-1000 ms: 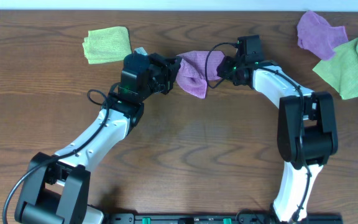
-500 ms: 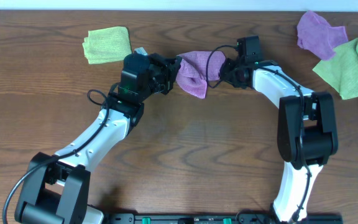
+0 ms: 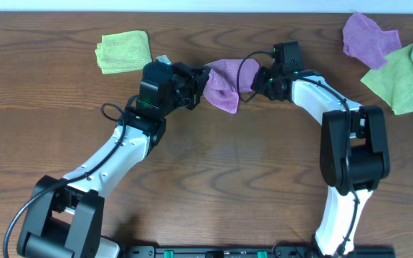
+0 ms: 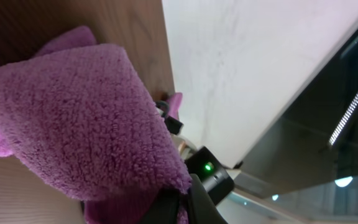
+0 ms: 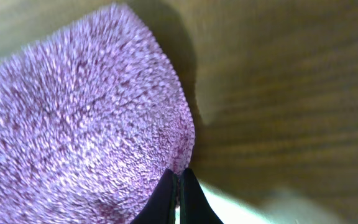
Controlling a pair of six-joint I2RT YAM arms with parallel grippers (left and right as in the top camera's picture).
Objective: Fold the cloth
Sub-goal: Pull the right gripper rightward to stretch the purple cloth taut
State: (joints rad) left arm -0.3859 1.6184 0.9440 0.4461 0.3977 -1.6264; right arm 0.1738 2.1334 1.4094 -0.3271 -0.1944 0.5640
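Between left pincer [image 3: 200, 85] and right pincer [image 3: 254, 82], cloth [image 3: 224, 80] hides its corners.

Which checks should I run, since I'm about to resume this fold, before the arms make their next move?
1. Left gripper shut on the cloth: ok.
2. Right gripper pinching the cloth's edge: ok, though only at the very rim.
3. Cloth spread flat between the two grippers: not ok, it is bunched.
4. Cloth lifted off the table: ok at the left gripper, but cannot tell at the right.
5. Left green cloth, spare purple cloth and right green cloth lying apart from both arms: ok.
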